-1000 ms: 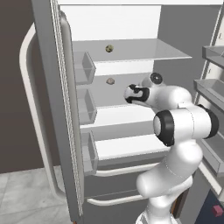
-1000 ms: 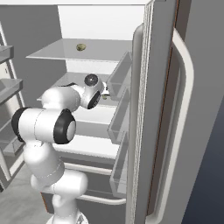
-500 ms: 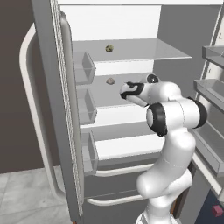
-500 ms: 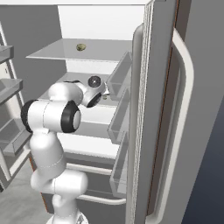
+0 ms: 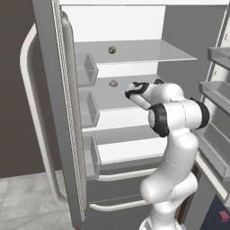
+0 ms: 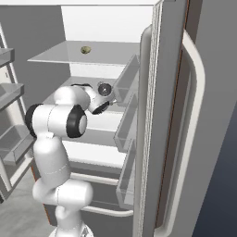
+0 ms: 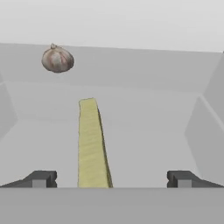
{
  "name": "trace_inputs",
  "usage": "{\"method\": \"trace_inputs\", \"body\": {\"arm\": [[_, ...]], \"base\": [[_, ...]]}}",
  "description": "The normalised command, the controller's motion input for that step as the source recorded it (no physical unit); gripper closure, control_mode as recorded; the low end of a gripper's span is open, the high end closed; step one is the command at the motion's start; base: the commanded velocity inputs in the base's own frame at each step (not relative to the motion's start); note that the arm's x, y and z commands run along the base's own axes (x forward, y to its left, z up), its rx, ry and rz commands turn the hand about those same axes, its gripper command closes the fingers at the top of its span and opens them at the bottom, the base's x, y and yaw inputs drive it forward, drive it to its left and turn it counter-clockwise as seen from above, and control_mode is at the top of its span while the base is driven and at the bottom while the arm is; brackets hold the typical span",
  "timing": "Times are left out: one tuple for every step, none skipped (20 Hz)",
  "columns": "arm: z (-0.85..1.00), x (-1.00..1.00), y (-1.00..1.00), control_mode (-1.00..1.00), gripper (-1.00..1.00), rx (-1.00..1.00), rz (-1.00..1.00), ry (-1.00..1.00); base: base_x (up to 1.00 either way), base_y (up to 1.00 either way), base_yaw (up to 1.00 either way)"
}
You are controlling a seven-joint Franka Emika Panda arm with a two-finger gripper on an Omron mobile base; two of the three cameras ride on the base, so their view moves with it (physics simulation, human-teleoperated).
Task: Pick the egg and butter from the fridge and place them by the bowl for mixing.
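Presently the jaws (image 7: 111, 179) stand wide and empty inside the fridge (image 5: 54, 112), spread so the butter (image 7: 91, 144) can pass between them; the stick lies lengthwise on the middle shelf (image 7: 144, 131), just ahead toward 12 o'clock. Farther off, at 11 o'clock, a small round speckled lump (image 7: 57, 59) rests by the back wall.

fridge (image 5: 67, 134): both doors swung wide, arm reaching between them | upper shelf (image 5: 148, 51): one round lump (image 5: 112, 49) on it | middle shelf (image 7: 144, 144): butter (image 7: 92, 144) lying lengthwise ahead of the hand (image 7: 111, 179), between its spread fingertips; second lump (image 7: 57, 59) farther back, left of the butter
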Motion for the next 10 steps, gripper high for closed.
{"method": "trace_inputs", "body": {"arm": [[0.0,0.2,-0.04,-1.0,-1.0,0.0,-0.09,0.09],[0.0,0.17,-0.01,-1.0,-1.0,0.0,-0.1,0.08],[0.0,0.15,0.0,-1.0,-1.0,0.0,-0.09,0.07],[0.0,0.0,0.0,-1.0,-1.0,0.0,-0.02,0.03],[0.0,0.0,0.0,-1.0,-1.0,0.0,0.0,0.0],[0.0,0.0,0.0,-1.0,-1.0,0.0,0.0,0.0],[0.0,0.15,0.0,-1.0,-1.0,0.0,0.0,0.0],[0.0,0.32,0.0,-1.0,-1.0,0.0,0.0,0.07],[0.0,0.32,0.0,-1.0,-1.0,0.0,0.0,0.1],[0.0,0.0,0.0,-1.0,-1.0,0.0,0.0,0.04]], "base": [[0.0,0.0,0.0],[0.0,0.0,0.0],[0.0,0.0,0.0],[0.0,0.0,0.0],[0.0,0.0,0.0],[0.0,0.0,0.0],[0.0,0.0,0.0],[0.0,0.0,0.0],[0.0,0.0,0.0],[0.0,0.0,0.0]]}}
